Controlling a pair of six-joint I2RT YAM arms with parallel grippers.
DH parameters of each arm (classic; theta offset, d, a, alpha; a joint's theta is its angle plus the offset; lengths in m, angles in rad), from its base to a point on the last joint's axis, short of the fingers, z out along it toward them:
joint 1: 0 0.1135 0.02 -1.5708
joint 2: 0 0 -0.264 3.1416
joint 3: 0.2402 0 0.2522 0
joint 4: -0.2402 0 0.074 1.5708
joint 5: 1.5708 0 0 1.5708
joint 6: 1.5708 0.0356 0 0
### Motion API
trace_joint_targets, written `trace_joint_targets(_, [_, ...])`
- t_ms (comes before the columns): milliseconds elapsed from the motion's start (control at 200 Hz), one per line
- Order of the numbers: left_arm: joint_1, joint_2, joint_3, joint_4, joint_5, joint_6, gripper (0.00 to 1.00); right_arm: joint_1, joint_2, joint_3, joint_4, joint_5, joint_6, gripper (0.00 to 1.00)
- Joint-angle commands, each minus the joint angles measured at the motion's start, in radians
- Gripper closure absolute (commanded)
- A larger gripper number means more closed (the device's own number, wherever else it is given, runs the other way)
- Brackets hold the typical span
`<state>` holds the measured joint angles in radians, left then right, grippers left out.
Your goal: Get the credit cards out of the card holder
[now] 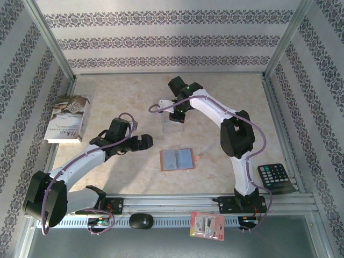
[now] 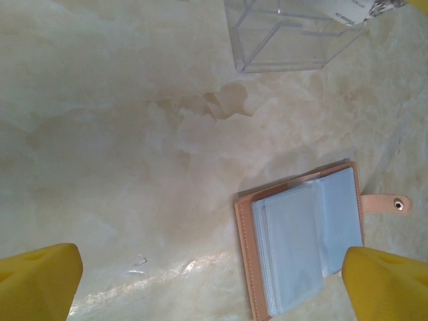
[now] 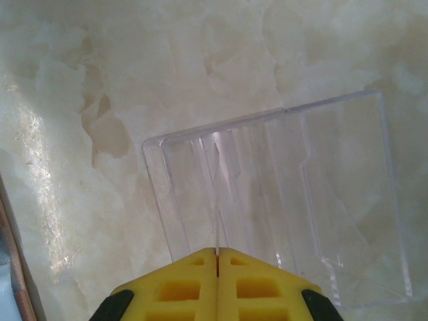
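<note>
The card holder [image 1: 177, 159] lies open on the table, orange-brown leather with its grey-blue pockets [image 2: 304, 244] facing up and its snap strap [image 2: 394, 203] off to one side. My left gripper [image 2: 214, 287] is open just left of it, one yellow finger [image 2: 384, 284] over the holder's corner. My right gripper [image 3: 217, 251] is shut on a thin pale credit card [image 3: 217, 200], seen edge-on. It holds the card over a clear plastic box [image 3: 281, 214] behind the holder. In the left wrist view a white printed card edge [image 2: 354, 8] shows above that box [image 2: 287, 33].
A book [image 1: 67, 118] lies at the far left. A black calculator [image 1: 275, 176] sits at the right edge. A red-and-white packet [image 1: 207, 226] and a black oval object [image 1: 141, 220] rest on the front rail. Patterned walls enclose the table.
</note>
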<state>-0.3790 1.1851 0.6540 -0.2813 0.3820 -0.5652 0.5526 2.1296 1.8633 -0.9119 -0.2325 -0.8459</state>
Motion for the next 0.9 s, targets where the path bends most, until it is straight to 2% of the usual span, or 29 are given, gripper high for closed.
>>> trace_joint_targets(0, [0.018,0.008,0.003,-0.001,0.014,0.004,0.0,0.009,0.012,0.005,-0.023,-0.024,-0.023,1.0])
trace_joint_targets(495, [0.042,-0.043,-0.045,0.03,0.044,0.011,0.0,0.103,0.054,0.07,-0.086,-0.062,0.038,1.0])
trace_joint_targets(739, [0.043,-0.063,-0.056,0.049,0.066,0.0,0.0,0.08,0.072,0.085,-0.069,-0.057,0.092,1.0])
trace_joint_targets(814, [0.043,-0.058,-0.058,0.055,0.071,-0.004,0.0,0.069,0.068,0.076,-0.032,-0.043,0.114,0.82])
trace_joint_targets(894, [0.044,-0.056,-0.057,0.059,0.074,-0.005,0.0,0.059,0.049,0.067,0.017,-0.05,0.142,0.72])
